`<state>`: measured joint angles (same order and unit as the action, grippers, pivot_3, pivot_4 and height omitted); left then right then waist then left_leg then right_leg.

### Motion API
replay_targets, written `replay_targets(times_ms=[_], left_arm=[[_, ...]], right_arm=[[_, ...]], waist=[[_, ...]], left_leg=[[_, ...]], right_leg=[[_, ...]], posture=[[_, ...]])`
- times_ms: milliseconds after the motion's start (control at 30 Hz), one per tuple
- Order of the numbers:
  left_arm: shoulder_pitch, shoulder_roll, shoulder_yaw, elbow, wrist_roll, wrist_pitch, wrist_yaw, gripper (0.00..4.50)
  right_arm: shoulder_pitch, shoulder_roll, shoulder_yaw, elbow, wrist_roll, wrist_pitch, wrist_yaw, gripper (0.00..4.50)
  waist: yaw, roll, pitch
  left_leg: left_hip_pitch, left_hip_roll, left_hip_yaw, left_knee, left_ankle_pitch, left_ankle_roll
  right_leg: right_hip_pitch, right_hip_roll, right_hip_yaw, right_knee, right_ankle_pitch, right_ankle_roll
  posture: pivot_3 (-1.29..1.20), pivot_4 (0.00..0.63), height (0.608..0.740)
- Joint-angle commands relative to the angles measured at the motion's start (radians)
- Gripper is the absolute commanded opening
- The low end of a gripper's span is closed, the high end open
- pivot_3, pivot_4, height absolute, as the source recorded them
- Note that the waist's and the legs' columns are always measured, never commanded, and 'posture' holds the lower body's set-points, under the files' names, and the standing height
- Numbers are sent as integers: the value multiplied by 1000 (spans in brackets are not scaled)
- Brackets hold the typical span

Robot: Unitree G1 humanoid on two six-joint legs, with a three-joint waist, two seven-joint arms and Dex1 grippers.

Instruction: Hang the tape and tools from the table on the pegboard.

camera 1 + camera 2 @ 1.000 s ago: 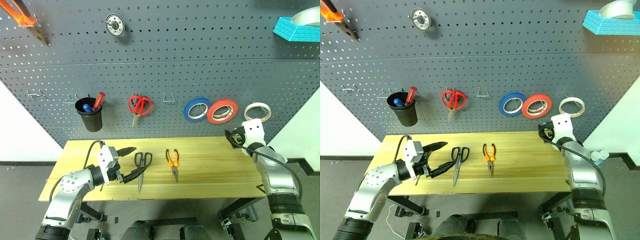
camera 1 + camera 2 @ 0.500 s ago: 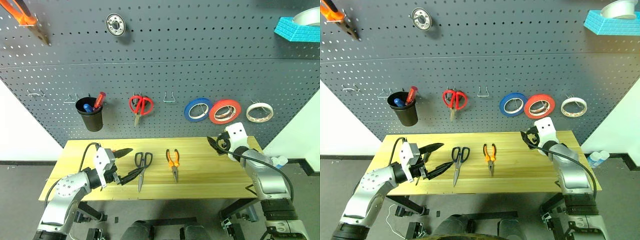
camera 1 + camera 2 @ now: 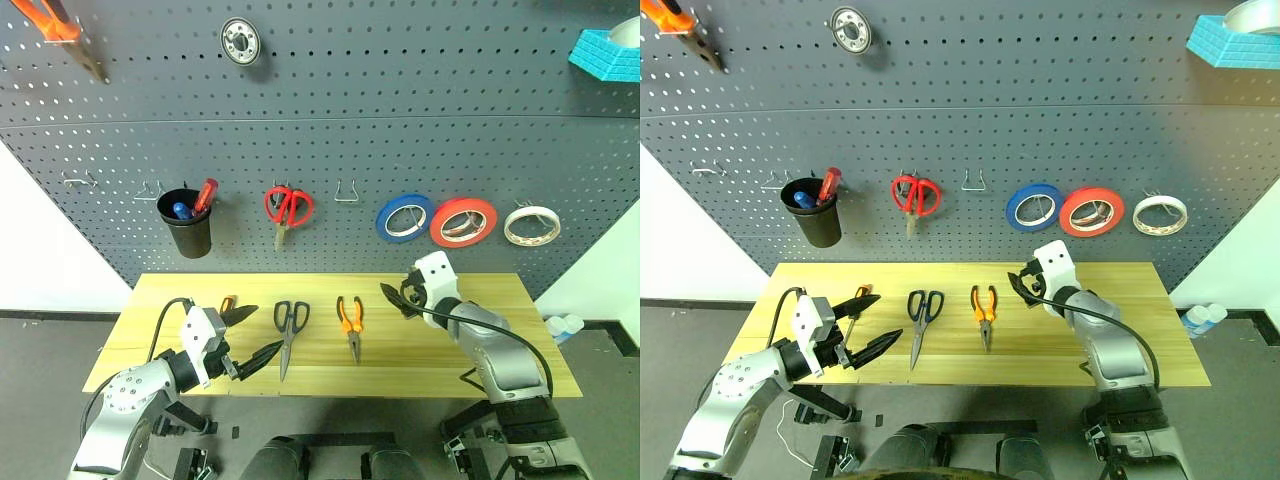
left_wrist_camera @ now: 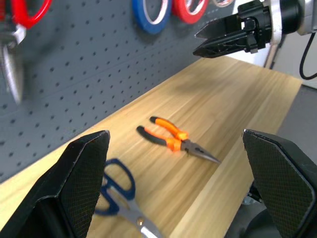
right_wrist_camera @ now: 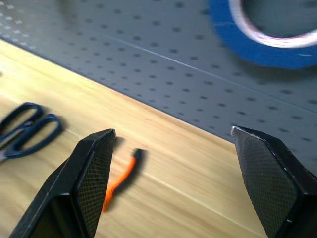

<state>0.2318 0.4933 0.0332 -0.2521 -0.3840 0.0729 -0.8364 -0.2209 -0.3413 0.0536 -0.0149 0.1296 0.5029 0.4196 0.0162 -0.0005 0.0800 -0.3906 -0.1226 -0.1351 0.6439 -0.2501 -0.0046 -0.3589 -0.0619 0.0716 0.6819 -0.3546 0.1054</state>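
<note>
Grey pegboard (image 3: 330,120) fills the wall behind a wood-grain table (image 3: 450,350), with the cream tape (image 3: 531,226) already hooked at the far right of the board, beside a red roll (image 3: 463,222) and a blue roll (image 3: 404,217). Red scissors (image 3: 288,208) and a black cup (image 3: 188,224) also hang there. Dark scissors (image 3: 286,330) and orange pliers (image 3: 348,320) lie near mid-table, a little apart, not yet hung. The right gripper (image 3: 1023,285) hovers empty over the table just right of the pliers, jaws spread and aimed towards them. The left gripper (image 3: 250,335) hangs by the table's left front, jaws wide, holding nothing, with a small orange-handled tool (image 3: 227,304) just behind it. With the tape hung, the step in hand looks like picking up the pliers. The next move calls for lowering the right gripper over the handles and closing squarely.
</note>
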Motion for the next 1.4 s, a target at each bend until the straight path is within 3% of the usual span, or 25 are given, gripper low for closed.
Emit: replay_targets(times_ms=[33, 500, 933, 1400], left_arm=[[8, -2, 28, -45, -13, -7, 20, 4478], [64, -14, 5, -103, -3, 16, 65, 4478], [226, -5, 63, -169, 27, 12, 138, 4478], [242, -36, 55, -172, 69, 9, 208, 4478]], right_arm=[[-25, 27, 20, -5, -14, 12, -21, 3928], [-1, 183, 126, -26, -81, 111, -149, 3928], [66, 193, 144, -70, -106, 183, -192, 3928], [31, 223, 160, -49, -133, 237, -226, 3928]], waist=[[2, -1, 5], [-3, -6, 35], [-5, -10, 94], [-15, -11, 125]], left_leg=[[0, 0, 0, 0, 0, 0], [-1, 0, 0, -11, 0, 0], [-4, 1, 0, -15, 0, -1], [-16, 1, -1, -16, 0, -1]], right_leg=[[0, 0, 0, 0, 0, 0], [-6, -1, 0, -3, -1, -3], [-9, -1, 0, -6, -3, -5], [-19, -1, -1, -10, -2, -4]], posture=[[68, 91, 717], [52, 133, 717], [59, 212, 717], [35, 243, 717]])
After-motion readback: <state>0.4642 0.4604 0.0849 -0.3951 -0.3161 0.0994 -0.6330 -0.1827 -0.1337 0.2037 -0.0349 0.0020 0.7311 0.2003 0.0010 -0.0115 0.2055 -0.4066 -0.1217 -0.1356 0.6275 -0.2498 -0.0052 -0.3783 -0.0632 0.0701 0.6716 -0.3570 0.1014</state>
